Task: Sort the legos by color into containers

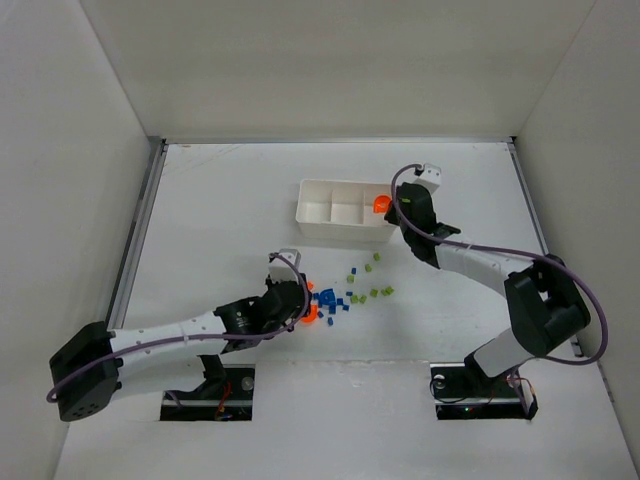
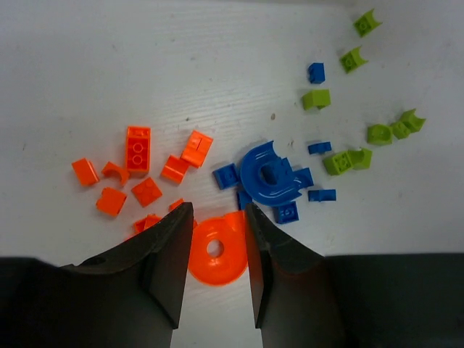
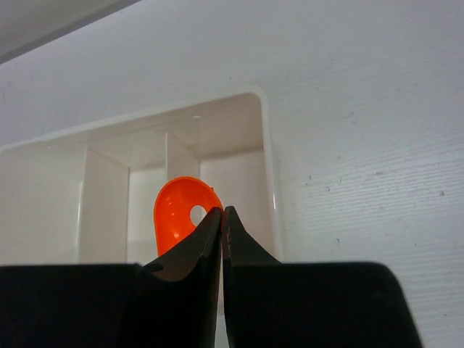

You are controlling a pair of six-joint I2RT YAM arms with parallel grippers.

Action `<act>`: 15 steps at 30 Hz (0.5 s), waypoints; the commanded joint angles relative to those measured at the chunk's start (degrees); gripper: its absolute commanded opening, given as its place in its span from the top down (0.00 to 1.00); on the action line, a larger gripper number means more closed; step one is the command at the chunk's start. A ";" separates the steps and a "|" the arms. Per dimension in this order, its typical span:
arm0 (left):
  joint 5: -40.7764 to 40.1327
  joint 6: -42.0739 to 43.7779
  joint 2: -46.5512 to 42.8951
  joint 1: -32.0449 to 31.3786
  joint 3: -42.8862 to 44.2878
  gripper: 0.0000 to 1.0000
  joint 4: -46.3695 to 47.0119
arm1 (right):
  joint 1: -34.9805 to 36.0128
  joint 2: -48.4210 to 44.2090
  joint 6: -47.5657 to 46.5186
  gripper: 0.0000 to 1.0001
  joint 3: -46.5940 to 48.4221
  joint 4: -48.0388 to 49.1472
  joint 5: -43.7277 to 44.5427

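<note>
Left claw (image 2: 217, 209) stood part-open astride an orange ring (image 2: 215, 251) among legos (image 2: 138, 148) low in the wrist view, while right claw (image 3: 222, 212), shut, pinched an orange disc (image 3: 177, 206) over the tray's (image 3: 262, 145) right compartment.

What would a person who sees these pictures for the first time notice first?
Most striking is the orange disc, pinched in the shut right gripper over the right end of the white tray. Next come the legos on the table, lying in loose groups of orange, blue and green. The left gripper stands astride an orange ring there; whether it grips it is unclear.
</note>
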 commanded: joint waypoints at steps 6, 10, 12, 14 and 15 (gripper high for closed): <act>-3.24 -26.77 -5.00 -4.08 -4.14 0.75 -11.94 | 1.46 -2.79 -2.62 0.60 0.64 1.48 3.42; -3.06 -33.19 -3.43 -5.41 -5.29 0.77 -11.41 | 4.17 -6.39 -2.96 0.58 -2.52 1.57 3.42; -3.50 -34.87 -3.60 -6.29 -5.47 0.77 -11.77 | 5.15 -7.54 -3.23 0.58 -3.84 1.66 3.25; -5.07 -36.97 -3.95 -7.08 -6.78 0.77 -11.25 | 6.37 -8.77 -3.49 0.58 -5.42 2.27 2.90; -4.91 -37.60 -3.86 -6.56 -7.13 0.77 -10.90 | 6.99 -9.38 -3.58 0.58 -5.87 2.36 2.64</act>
